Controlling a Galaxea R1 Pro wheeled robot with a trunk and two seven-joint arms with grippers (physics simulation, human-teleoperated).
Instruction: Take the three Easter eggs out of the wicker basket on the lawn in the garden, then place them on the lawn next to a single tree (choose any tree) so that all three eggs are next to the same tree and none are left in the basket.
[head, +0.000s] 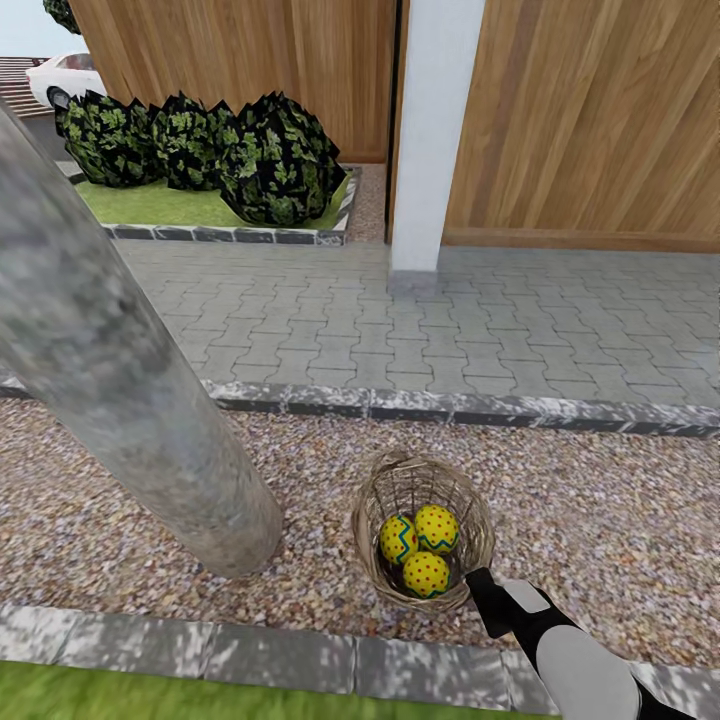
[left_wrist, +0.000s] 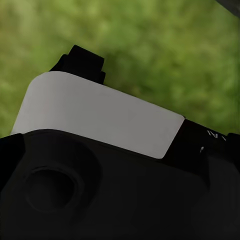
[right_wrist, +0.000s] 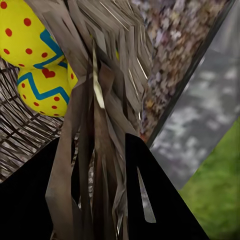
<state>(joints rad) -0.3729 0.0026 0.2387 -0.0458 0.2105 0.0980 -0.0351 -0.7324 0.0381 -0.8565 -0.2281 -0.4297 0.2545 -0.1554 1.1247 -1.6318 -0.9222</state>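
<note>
Nearest, at the head view's bottom edge, a strip of lawn (head: 110, 695), then a grey stone kerb (head: 280, 660); right end effector (head: 478, 583) reaching in from the lower right, cut off by the frame, black fingertips against the near rim of the wicker basket (head: 470, 520); in the right wrist view, clamped on the basket's woven rim (right_wrist: 100, 165), strands splayed between the fingers; left end effector (left_wrist: 82, 62) seen from behind over blurred grass, fingers hidden, open or closed impossible to tell; basket on the pebble gravel strip (head: 600, 520), three Easter eggs (head: 420, 545) clustered inside, handle hard to make out; just left, the mottled grey tree trunk (head: 120, 400), top cut off; beyond, grey paving (head: 450, 320), dark shrubs (head: 210, 150), a white post (head: 430, 130), wooden fence (head: 600, 110), a white car (head: 65, 75) partly hidden.
</note>
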